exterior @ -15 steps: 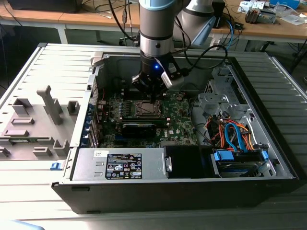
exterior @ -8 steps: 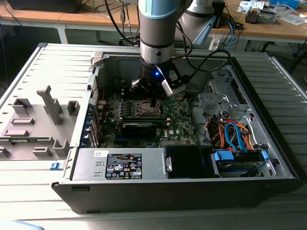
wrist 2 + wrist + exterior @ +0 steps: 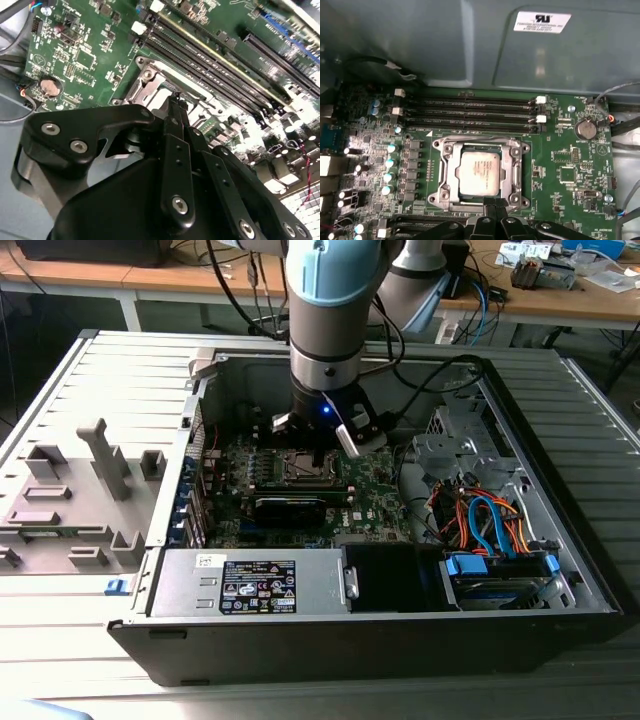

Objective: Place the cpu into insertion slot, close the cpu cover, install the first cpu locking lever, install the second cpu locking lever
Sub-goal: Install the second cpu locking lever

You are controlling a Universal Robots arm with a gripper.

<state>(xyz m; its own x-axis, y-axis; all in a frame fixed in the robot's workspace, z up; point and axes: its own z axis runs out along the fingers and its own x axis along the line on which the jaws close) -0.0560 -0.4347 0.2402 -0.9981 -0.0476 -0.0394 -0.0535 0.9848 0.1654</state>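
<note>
The cpu point(image 3: 479, 172), a silvery square chip, lies flat in the insertion slot point(image 3: 434, 198) on the green board. Around it the cpu cover point(image 3: 451, 172) lies down flat, its window framing the chip. My gripper point(image 3: 495, 204) is shut, with nothing visible between the fingers, and its tips sit at the slot's near edge, at or just above the metal rim. The second wrist view has the same closed fingertips point(image 3: 174, 102) against a corner of the slot's metal frame point(image 3: 147, 82). From the exterior view, the gripper point(image 3: 318, 450) hangs straight over the slot point(image 3: 298, 468) inside the open computer case.
Long black memory slots point(image 3: 470, 110) run beside the slot, with a coin battery point(image 3: 585, 129) past them. The case wall point(image 3: 470, 40) rises close behind. A power supply point(image 3: 250, 585), a black block point(image 3: 290, 505), coloured cables point(image 3: 490, 520) and a grey fixture point(image 3: 70, 500) lie around.
</note>
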